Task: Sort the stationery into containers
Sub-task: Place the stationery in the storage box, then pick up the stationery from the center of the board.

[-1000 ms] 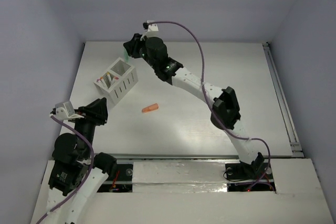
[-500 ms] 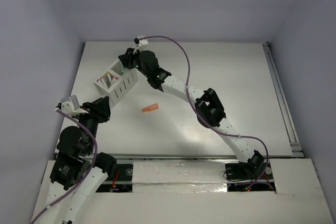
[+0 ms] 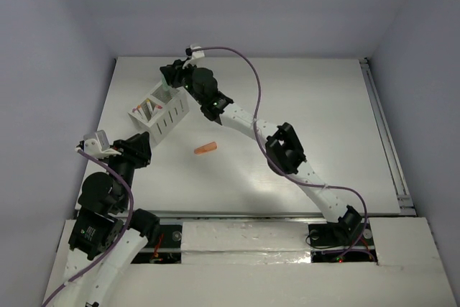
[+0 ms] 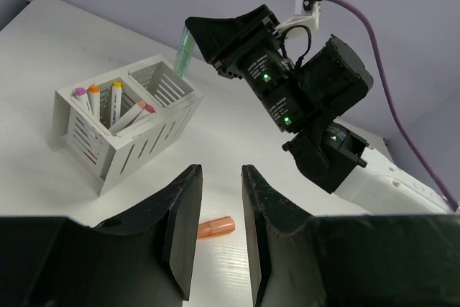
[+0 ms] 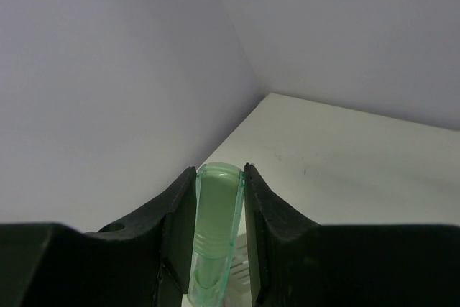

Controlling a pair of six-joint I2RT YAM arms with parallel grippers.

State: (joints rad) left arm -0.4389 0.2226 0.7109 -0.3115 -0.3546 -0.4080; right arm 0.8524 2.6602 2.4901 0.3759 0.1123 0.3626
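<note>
Camera overhead: your right claw (image 3: 170, 77) hangs above the far side of the white box (image 3: 159, 111), while your left claw (image 3: 136, 150) sits near the left edge of the surface (image 3: 323, 106). The orange piece (image 3: 205, 149) lies alone, apart from the box.

Left wrist: your left claw's jaws stand parted and empty, with the orange piece on the surface beyond them. Capped pens (image 4: 115, 106) lean in the box's left compartment.

Right wrist: your right claw is clamped on the mint-green piece (image 5: 214, 235), which stands upright between its fingers.
</note>
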